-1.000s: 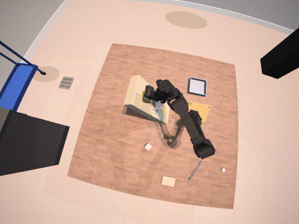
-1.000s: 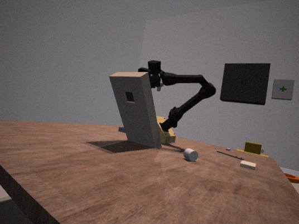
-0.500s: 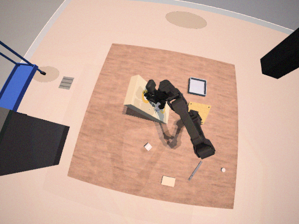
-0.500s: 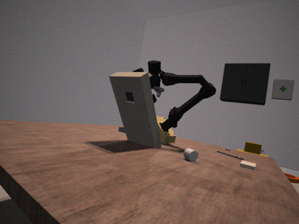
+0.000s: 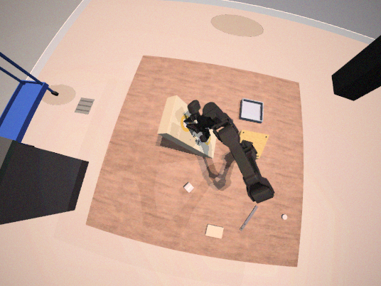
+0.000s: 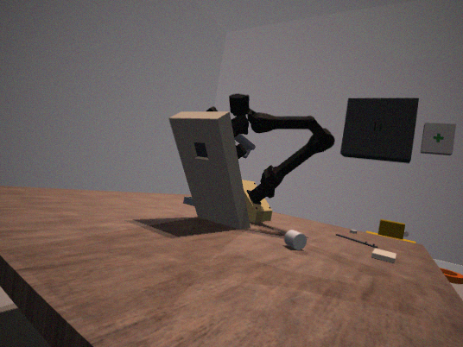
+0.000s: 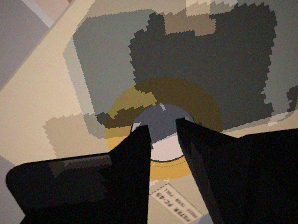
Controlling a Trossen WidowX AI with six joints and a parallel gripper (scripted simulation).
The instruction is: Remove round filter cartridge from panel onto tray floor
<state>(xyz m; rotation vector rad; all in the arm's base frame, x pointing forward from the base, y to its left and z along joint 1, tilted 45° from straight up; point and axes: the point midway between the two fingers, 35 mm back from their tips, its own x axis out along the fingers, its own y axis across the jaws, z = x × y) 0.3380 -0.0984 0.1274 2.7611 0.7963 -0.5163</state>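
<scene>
The cream service panel (image 5: 170, 115) (image 6: 212, 186) leans back, and its face is partly behind the arm in the top view. The round cartridge (image 7: 167, 150) shows a pale, partly shaded face inside the yellow ring (image 7: 117, 137) (image 5: 183, 122) of the panel. My gripper (image 7: 161, 126) is shut on the cartridge, with its two black fingertips at opposite sides of the face. The fingers hide most of the slots, and how deep the cartridge sits cannot be told. The tray (image 5: 251, 110) (image 6: 188, 201), with a dark rim and pale floor, holds nothing.
A white cylinder (image 5: 188, 187) (image 6: 295, 240), a cream block (image 5: 214, 231) (image 6: 383, 255), a thin grey rod (image 5: 249, 218) and a small white disc (image 5: 284, 216) lie on the table. A yellow plate (image 5: 262, 142) lies between the arm and the tray.
</scene>
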